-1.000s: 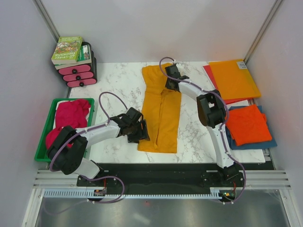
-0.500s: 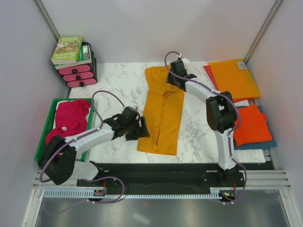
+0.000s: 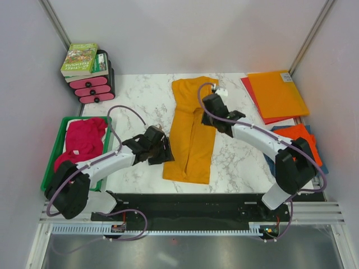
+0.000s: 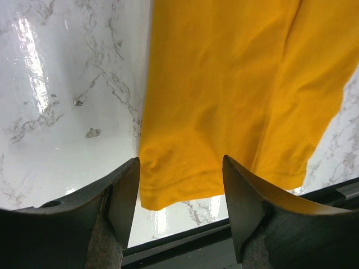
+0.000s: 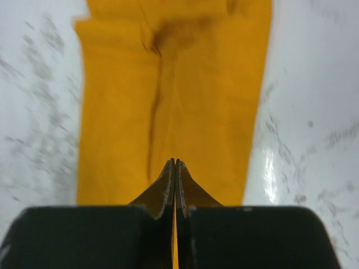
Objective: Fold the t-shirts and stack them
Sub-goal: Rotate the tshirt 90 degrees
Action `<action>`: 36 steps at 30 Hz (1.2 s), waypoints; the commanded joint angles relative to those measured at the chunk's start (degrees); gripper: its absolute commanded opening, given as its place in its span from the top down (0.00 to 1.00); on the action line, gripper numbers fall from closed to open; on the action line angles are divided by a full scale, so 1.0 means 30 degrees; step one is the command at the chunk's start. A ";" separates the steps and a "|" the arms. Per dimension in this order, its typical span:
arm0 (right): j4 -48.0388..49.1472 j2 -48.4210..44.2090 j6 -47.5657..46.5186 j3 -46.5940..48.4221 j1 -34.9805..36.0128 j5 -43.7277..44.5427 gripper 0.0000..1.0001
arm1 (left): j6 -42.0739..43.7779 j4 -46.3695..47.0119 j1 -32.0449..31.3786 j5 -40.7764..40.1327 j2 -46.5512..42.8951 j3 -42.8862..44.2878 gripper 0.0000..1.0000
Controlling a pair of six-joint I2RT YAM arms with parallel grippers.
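The golden-orange t-shirt point(image 3: 190, 134) runs far-to-near on the table point(image 3: 140, 101) — left claw point(image 4: 180, 162), partly open and empty, straddles its near-left hem corner; right claw point(image 5: 175, 162), pinched shut, over its far half.

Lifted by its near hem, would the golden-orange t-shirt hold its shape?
Probably not: the golden-orange t-shirt lies in soft folds and creases, so it would likely droop and unfold. It looks thin, so probably light. On the glossy marble table, a push would more likely bunch it than move it whole.
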 commanded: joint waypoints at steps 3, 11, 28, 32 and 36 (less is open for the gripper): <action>-0.0511 -0.0147 0.1650 -0.3734 0.0780 0.1442 1.00 | 0.0196 0.0130 -0.0122 -0.0099 0.1631 0.0922 0.35; -0.0451 0.1844 0.1620 -0.3766 0.0899 0.2147 1.00 | -0.0389 0.0336 -0.0648 0.0954 0.1396 -0.0894 0.36; -0.0130 -0.0289 0.2673 -0.7161 0.1397 0.1532 1.00 | -0.1385 -0.0483 -0.5159 0.0693 0.2806 -0.1628 0.78; -0.0129 -0.1871 0.2734 -0.8071 0.1864 0.1620 0.99 | -0.1679 -0.1158 -0.6274 0.0049 0.1604 -0.2037 0.79; 0.0046 -0.3131 0.2207 -0.8189 0.2362 0.2115 0.79 | -0.1767 -0.1247 -0.6363 -0.1502 -0.0152 -0.2448 0.49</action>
